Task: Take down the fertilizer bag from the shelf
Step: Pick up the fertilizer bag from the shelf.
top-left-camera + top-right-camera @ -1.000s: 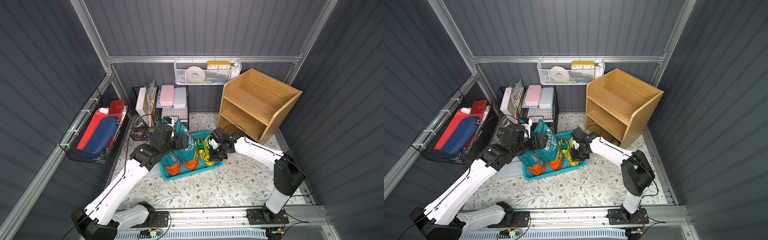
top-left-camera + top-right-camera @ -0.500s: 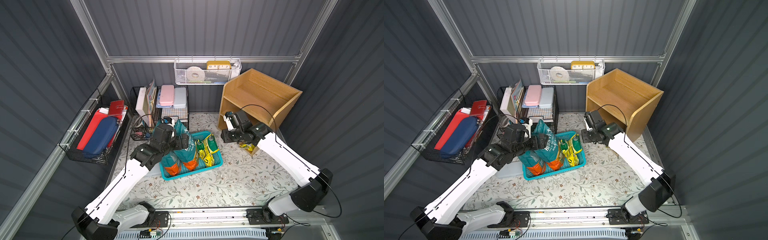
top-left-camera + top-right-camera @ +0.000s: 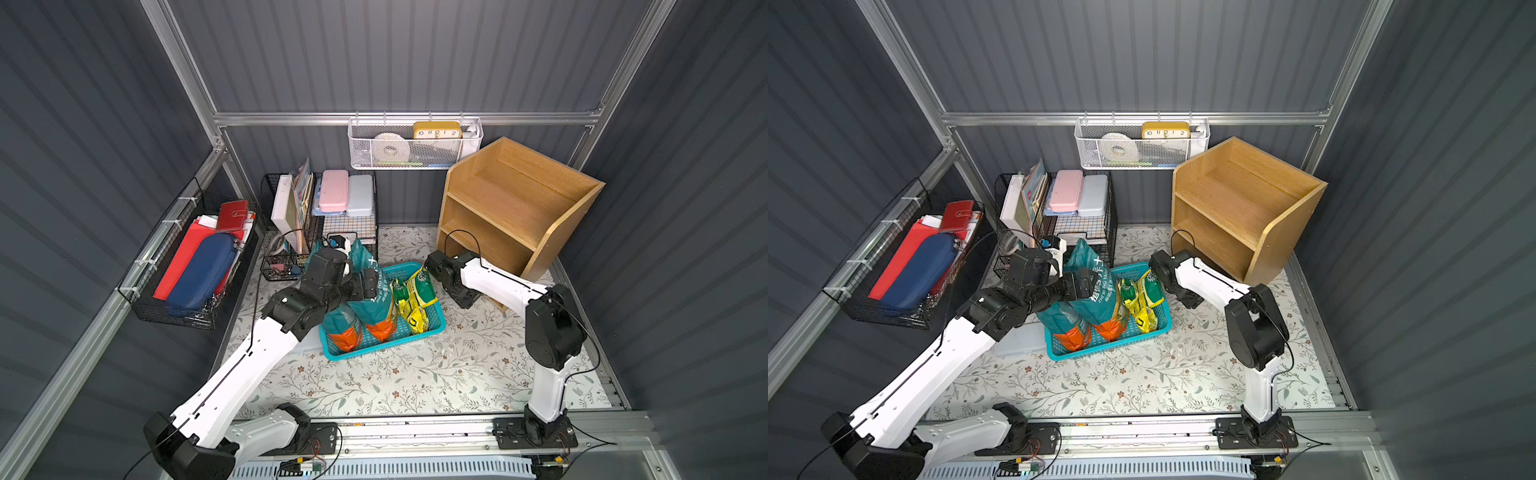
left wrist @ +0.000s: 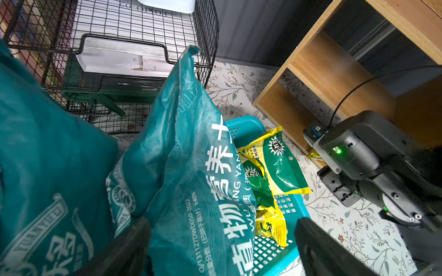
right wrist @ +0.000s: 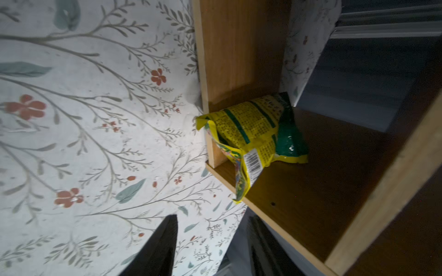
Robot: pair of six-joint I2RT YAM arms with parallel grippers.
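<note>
Currently the right gripper (image 5: 212,223) is hovering low over the floral-patterned mat (image 5: 83,143), jaws parted with nothing between them, just in front of the light-brown wooden three-tier shelf (image 5: 323,191). A crumpled yellow-and-green plastic fertilizer bag (image 5: 253,133) is lying at a front corner of the lowest tier, its end drooping over the edge. The left gripper (image 4: 222,222) is straddling, spread wide, a tall teal plastic bag (image 4: 191,155) standing in a turquoise plastic mesh basket (image 4: 248,126); one finger is possibly touching it.

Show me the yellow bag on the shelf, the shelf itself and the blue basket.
Yellow bag (image 5: 253,129): right wrist view, on its printed face.
Shelf (image 3: 515,187): in a top view, on its upper board.
Blue basket (image 3: 395,343): in a top view, on its front wall.
</note>
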